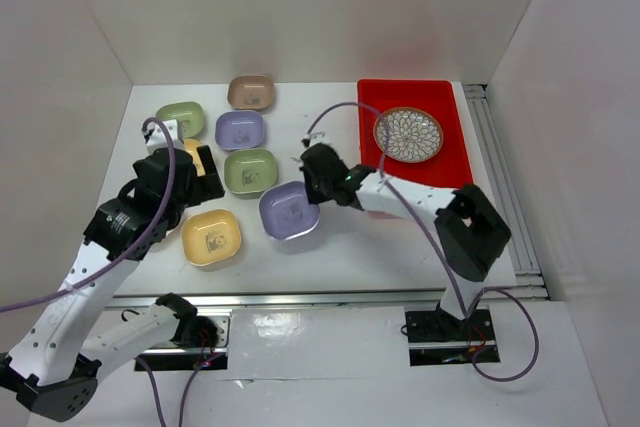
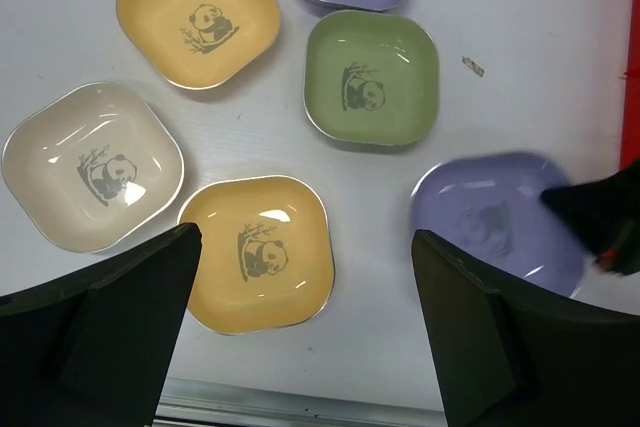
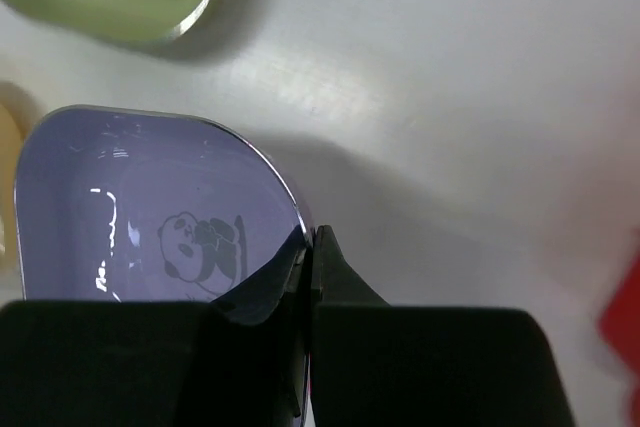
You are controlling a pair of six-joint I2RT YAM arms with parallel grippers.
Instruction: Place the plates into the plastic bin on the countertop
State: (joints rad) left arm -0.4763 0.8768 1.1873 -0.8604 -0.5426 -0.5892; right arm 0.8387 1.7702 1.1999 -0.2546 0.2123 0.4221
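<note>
White walls are seen on three sides of a flat white countertop (image 1: 345, 252), with both arm bases fixed at its near edge. Only the top view shows the bright red rectangular plastic bin (image 1: 372, 112) in full, at the far right, its sides square to the table edges. A round brown-rimmed plate with a white petal pattern (image 1: 408, 134) is laid flat inside it. A tan-pink rounded-square dish (image 1: 250, 92) at the far edge is also shown only there. A cream rounded-square dish with a panda print (image 2: 92, 165) is shown only by the left wrist view and cannot be made out from above.

A lilac rounded-square panda dish (image 1: 290, 211) is found near the middle of the countertop, left of the bin and outside it. Its hollow is turned upward and its sides are set only slightly askew to the table edges. No long axis can be named for so nearly square a shape. Its right rim is met by the right gripper (image 1: 312, 192). The pinch itself is made plain only by the right wrist view, where the rim is clamped between the closed black fingers (image 3: 340, 277). In the left wrist view this dish is blurred.

The left gripper (image 2: 305, 237) is held with its jaws wide apart above a near yellow rounded-square dish (image 2: 257, 252), and nothing is gripped.
</note>
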